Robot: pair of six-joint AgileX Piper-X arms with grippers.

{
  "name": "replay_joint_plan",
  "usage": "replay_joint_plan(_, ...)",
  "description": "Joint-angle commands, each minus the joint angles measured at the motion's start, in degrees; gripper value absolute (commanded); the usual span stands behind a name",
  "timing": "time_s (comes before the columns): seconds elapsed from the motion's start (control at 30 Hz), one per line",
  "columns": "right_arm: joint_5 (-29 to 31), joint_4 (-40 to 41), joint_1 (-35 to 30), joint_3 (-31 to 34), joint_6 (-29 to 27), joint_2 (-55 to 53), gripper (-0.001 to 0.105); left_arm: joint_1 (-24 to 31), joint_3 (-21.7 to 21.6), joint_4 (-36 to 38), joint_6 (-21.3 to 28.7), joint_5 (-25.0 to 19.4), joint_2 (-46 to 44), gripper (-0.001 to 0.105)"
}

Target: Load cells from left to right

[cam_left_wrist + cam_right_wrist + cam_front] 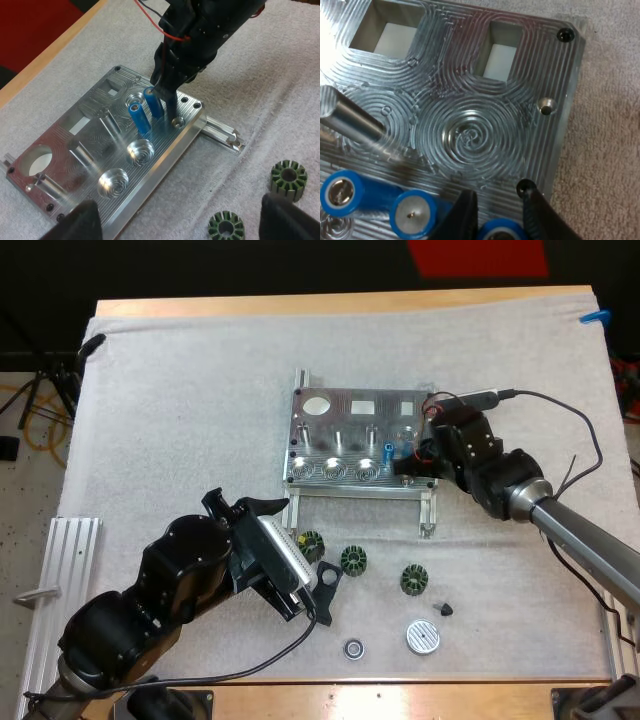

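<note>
Right end effector, clamped on a cell at the fixture's right end, could knock the neighbouring cell over or jam its own crooked if it tilts. Left end effector gapes empty.

The left arm comes in low and bent. The left pincer points forward, fingers wide apart. The right arm stretches inward, and the right pincer clamps a blue cylinder from both sides.
</note>
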Motion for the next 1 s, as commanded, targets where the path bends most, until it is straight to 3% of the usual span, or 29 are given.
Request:
replay_joint_plan(0.0,-1.70,1.87,-0.29,-0.13,0.32,-0.26,0.000,0.01,-0.24,-0.57,-0.60,0.15,-0.29,0.065)
replay_joint_plan(0.17,-4.64,1.61,-0.16,-0.55,1.59,-0.26,0.006,0.01,-0.24,-0.57,-0.60,0.15,-0.29,0.065)
replay_joint_plan(0.3,-5.22,1.61,-0.16,-1.70,1.58,-0.26,0.042,0.01,-0.24,-0.57,-0.60,0.15,-0.29,0.065)
replay_joint_plan(0.4,-5.51,1.30,-0.16,-2.58,1.58,-0.37,0.059,0.01,-0.24,-0.57,-0.60,0.15,-0.29,0.065)
replay_joint_plan(0.97,-4.98,1.65,-0.16,-3.76,1.12,-7.67,0.061,0.01,-0.24,-0.61,-0.60,0.15,-0.29,0.065)
